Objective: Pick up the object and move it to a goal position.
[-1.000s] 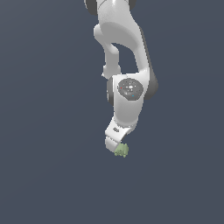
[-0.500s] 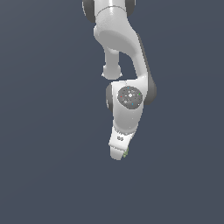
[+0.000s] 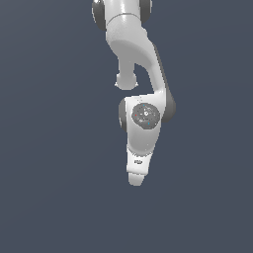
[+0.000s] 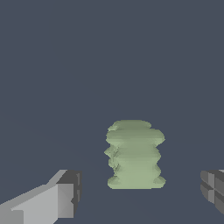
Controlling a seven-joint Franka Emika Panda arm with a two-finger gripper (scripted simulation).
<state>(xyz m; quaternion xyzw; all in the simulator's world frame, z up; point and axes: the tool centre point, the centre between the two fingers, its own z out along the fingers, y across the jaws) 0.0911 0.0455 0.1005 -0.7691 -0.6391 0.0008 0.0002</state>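
In the wrist view the object [image 4: 134,155] is a pale olive-green lumpy blob with ridged sides, lying on the dark grey floor. My gripper [image 4: 140,194] is open, its two fingertips [image 4: 65,192] standing wide apart on either side of the object without touching it. In the exterior view the white gripper [image 3: 136,179] points down at the floor and the arm hides the object completely.
The dark grey floor [image 3: 49,197] spreads flat all around with nothing else on it in either view. The white arm [image 3: 133,59] reaches down from the top of the exterior view.
The arm has swung so the gripper now covers the object, which showed at the gripper's tip a second ago. The gripper has come down over the object.
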